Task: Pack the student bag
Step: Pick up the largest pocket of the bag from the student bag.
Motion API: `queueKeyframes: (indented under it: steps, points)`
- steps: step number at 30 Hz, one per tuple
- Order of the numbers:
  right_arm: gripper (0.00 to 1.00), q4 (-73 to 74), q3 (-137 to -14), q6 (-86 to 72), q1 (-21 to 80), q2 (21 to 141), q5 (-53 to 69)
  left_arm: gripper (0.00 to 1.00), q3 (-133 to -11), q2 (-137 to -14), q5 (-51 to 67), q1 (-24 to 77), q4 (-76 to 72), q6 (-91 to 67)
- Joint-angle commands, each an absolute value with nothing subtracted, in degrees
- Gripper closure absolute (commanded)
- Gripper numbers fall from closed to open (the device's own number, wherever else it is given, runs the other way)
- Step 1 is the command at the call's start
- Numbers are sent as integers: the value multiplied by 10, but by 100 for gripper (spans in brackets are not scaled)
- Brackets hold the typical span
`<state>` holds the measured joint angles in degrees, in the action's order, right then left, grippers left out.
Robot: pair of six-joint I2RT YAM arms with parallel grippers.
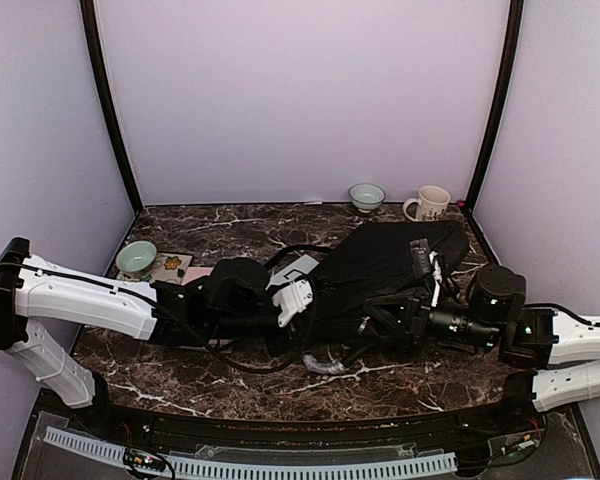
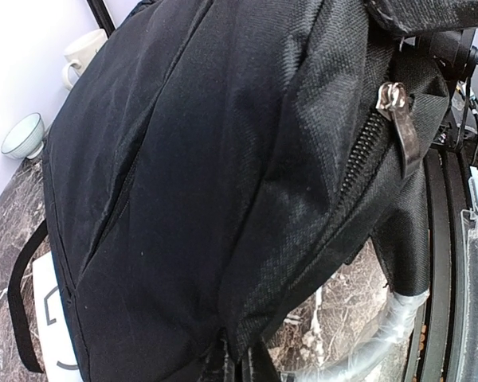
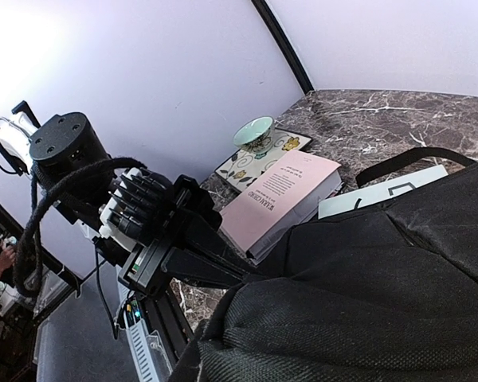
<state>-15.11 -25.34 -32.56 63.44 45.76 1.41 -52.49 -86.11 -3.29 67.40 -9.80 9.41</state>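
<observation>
The student bag (image 1: pixel 380 265) is a large black fabric bag lying across the middle of the marble table. In the left wrist view the bag (image 2: pixel 207 175) fills the frame, with a metal zipper pull (image 2: pixel 402 119) hanging at the upper right. My left gripper (image 2: pixel 240 354) is shut, pinching a fold of the bag's lower edge; the right wrist view shows it (image 3: pixel 252 271) reaching into that edge. My right gripper (image 1: pixel 380 325) sits against the bag's near side. Its fingers are buried under bunched fabric (image 3: pixel 398 278), so their state does not show.
A pink book (image 3: pixel 283 195) and a white book (image 3: pixel 382 191) lie left of the bag, partly under it. A teal bowl (image 1: pixel 136 257) stands on a floral mat. Another bowl (image 1: pixel 366 196) and a mug (image 1: pixel 428 203) stand at the back wall. Clear plastic (image 1: pixel 330 365) lies near the front.
</observation>
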Motion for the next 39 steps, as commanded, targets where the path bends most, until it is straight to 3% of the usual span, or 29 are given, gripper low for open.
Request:
queueKeyframes:
  steps: [1, 5, 7, 8, 11, 13, 20, 26, 39]
  points:
    - [88, -240, -265, -322, 637, 481, 23, 100, -537, -851, -28, 672, -85, 95]
    - [92, -257, -282, -322, 638, 527, 45, 100, -544, -851, -20, 672, -80, 88]
    - [100, -257, -287, -321, 638, 535, 43, 97, -545, -840, -15, 672, -75, 76]
    - [100, -257, -287, -322, 639, 535, 37, 91, -546, -834, -17, 673, -71, 68]
    - [100, -261, -281, -331, 639, 528, 19, 54, -541, -809, -50, 685, -58, 45]
    - [100, -268, -275, -337, 640, 523, 10, 45, -543, -794, -88, 708, -45, 34]
    - [100, -291, -267, -349, 650, 539, -19, 53, -558, -788, -171, 784, -32, -48]
    - [100, -296, -277, -348, 666, 558, -32, 52, -579, -829, -140, 786, -58, -127]
    - [100, -289, -278, -343, 687, 552, -55, 55, -627, -910, -169, 786, -87, -135]
